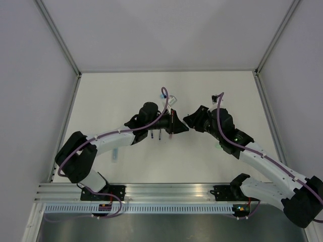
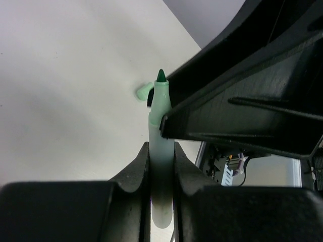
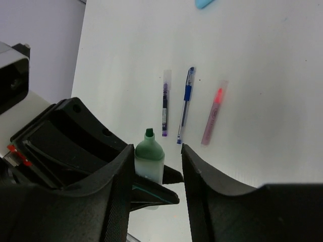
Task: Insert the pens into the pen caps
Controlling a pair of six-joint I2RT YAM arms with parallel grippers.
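My left gripper (image 2: 161, 146) is shut on a pale green marker (image 2: 160, 108), whose dark green tip points away from it. In the top view, my left gripper (image 1: 174, 123) and right gripper (image 1: 191, 121) meet at the table's middle. My right gripper (image 3: 156, 159) is open, and the marker (image 3: 149, 156) stands between its jaws, close to the left finger (image 3: 121, 171). A pale green cap (image 2: 144, 91) lies on the table beyond the marker's tip. A purple pen (image 3: 165, 103), a dark blue pen (image 3: 185, 103) and a pink pen (image 3: 214, 113) lie side by side on the table.
The three thin pens (image 1: 159, 134) lie just below my left gripper in the top view. A pale blue marker (image 1: 115, 154) lies by the left arm, and the end of another blue thing shows in the right wrist view (image 3: 204, 3). Grey walls enclose the white table (image 1: 126, 96).
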